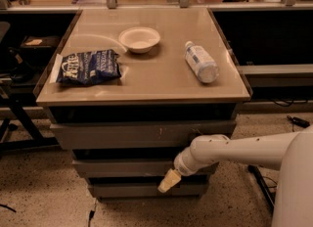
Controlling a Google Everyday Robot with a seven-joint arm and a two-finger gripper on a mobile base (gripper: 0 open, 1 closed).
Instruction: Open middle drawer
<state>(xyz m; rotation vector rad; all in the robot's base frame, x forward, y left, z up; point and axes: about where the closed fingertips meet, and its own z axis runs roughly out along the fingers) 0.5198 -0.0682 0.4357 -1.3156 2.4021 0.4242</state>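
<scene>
The middle drawer [122, 168] is the second of three grey fronts under the tan cabinet top, plain and without a handle. It sits nearly flush, with a dark gap above it. The top front [127, 134] carries pale scratch marks. The lowest front [132, 190] is the narrowest. My white arm reaches in from the right. My gripper [166, 182] with its cream tip points down and left, in front of the right part of the middle drawer's lower edge, over the gap above the lowest front.
On the cabinet top [146, 81] lie a blue chip bag [88, 67], a white bowl [139, 39] and a water bottle on its side [201, 61]. Dark shelving stands on both sides. The floor is speckled, with cables at the right.
</scene>
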